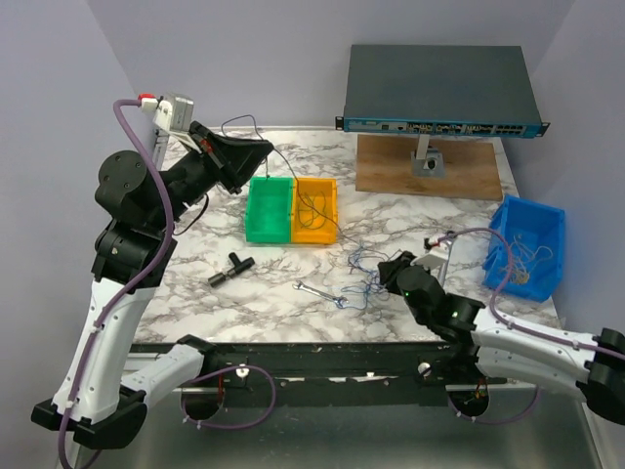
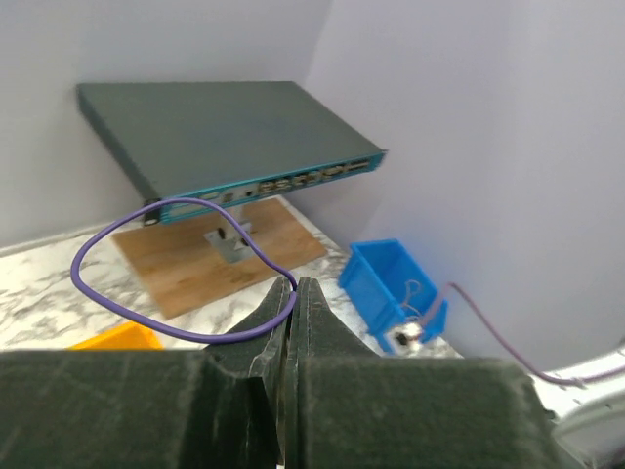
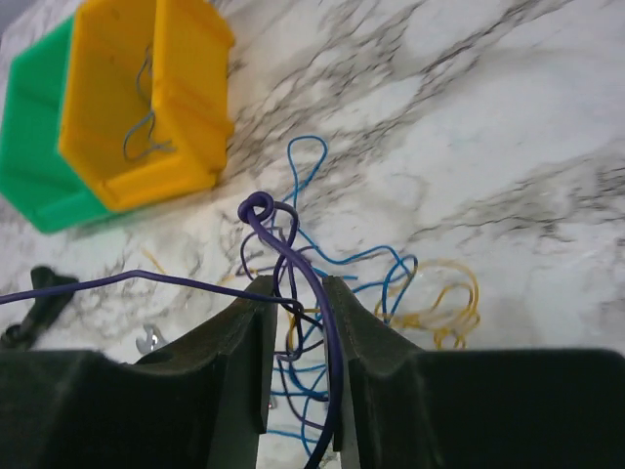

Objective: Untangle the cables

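Cables (image 1: 363, 277), a loose tangle of thin blue, purple and yellow strands, lie on the table (image 1: 391, 210) just right of the yellow bin (image 1: 315, 238), on its near side. Right gripper (image 1: 384, 265) sits at the tangle, its jaws narrowly apart around a purple strand (image 3: 293, 256); I cannot tell whether they pinch it. Left gripper (image 1: 262, 149), raised beyond the bin's left side, is pressed together on a purple wire (image 2: 75, 272).
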Controlling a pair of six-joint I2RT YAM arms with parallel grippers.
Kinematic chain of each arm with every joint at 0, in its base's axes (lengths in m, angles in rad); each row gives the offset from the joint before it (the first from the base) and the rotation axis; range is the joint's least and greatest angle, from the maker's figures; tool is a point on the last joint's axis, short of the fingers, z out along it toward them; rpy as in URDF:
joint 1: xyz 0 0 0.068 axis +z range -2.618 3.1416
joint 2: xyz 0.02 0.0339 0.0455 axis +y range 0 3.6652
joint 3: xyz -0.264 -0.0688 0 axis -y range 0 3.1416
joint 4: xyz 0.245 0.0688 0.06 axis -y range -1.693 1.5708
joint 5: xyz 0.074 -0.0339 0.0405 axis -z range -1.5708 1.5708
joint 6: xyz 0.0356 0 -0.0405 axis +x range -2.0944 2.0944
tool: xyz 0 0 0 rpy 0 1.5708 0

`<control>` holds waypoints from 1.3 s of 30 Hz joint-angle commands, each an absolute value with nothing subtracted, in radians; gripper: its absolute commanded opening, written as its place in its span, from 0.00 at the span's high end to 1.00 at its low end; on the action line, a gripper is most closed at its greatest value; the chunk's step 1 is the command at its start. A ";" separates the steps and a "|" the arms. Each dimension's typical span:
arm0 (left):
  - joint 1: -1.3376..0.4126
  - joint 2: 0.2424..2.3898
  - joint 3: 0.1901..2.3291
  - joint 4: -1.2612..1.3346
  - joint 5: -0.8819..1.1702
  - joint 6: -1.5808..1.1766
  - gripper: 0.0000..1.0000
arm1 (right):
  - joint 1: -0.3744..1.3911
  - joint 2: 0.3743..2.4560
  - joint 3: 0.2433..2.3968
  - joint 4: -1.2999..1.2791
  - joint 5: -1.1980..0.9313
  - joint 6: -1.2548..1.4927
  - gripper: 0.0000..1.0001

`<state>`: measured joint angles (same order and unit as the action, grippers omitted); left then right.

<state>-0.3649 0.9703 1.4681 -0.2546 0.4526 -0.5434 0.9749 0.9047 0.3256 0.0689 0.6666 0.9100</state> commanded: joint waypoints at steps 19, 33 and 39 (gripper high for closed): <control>-0.285 0.863 1.365 -0.416 -0.225 -0.471 1.00 | 0.954 0.986 0.591 -1.024 1.160 1.755 0.71; -0.284 0.949 1.355 -0.314 0.358 -0.458 1.00 | 0.954 0.658 0.494 -0.229 0.740 0.619 0.14; -0.284 0.971 1.356 -0.343 0.404 -0.417 1.00 | 0.954 0.701 0.546 -0.174 0.649 0.508 0.14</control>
